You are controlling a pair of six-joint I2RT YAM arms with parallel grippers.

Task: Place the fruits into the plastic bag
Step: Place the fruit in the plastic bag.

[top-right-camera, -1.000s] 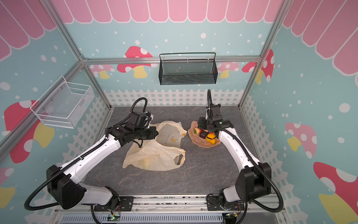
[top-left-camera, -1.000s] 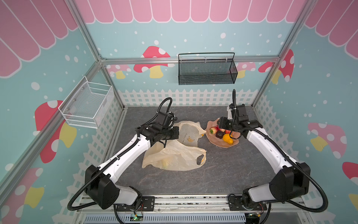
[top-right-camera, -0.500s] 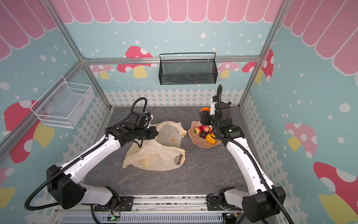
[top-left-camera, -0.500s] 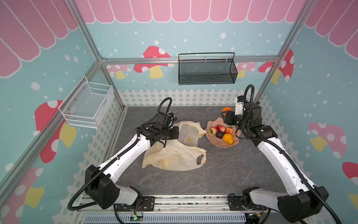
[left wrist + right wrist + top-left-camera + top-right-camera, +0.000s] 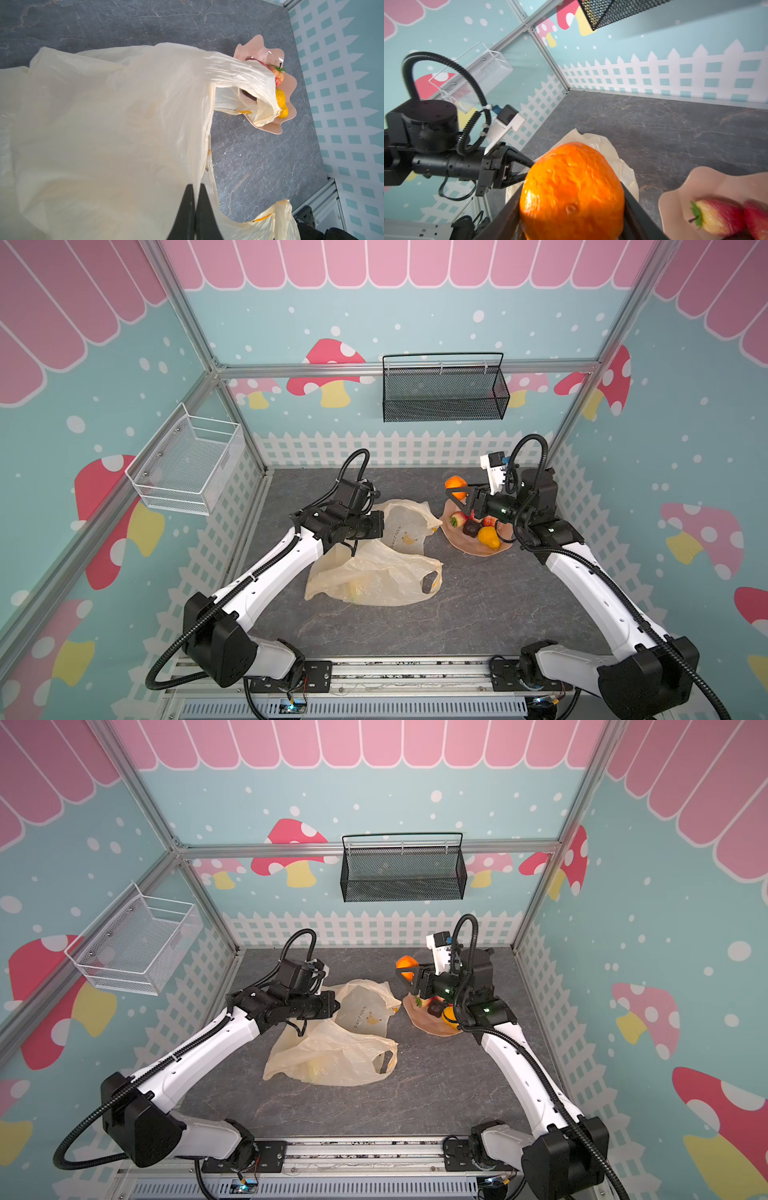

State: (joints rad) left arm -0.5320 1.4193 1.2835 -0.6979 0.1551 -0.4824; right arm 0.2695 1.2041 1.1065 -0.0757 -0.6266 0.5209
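At left wrist only, left hand [image 5: 196, 186] tight on plastic bag [image 5: 104, 124]

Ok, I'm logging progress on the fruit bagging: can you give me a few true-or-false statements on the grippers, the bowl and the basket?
1. The right gripper holds the round orange tangerine. True.
2. The left gripper is open and empty. False: it is shut on the edge of the thin cream-yellow plastic bag.
3. The pink scalloped bowl is empty. False: red green-leafed fruits, a dark purple fruit and a yellow-orange lumpy fruit lie in it.
4. The black wire mesh basket hangs on the back wall. True.
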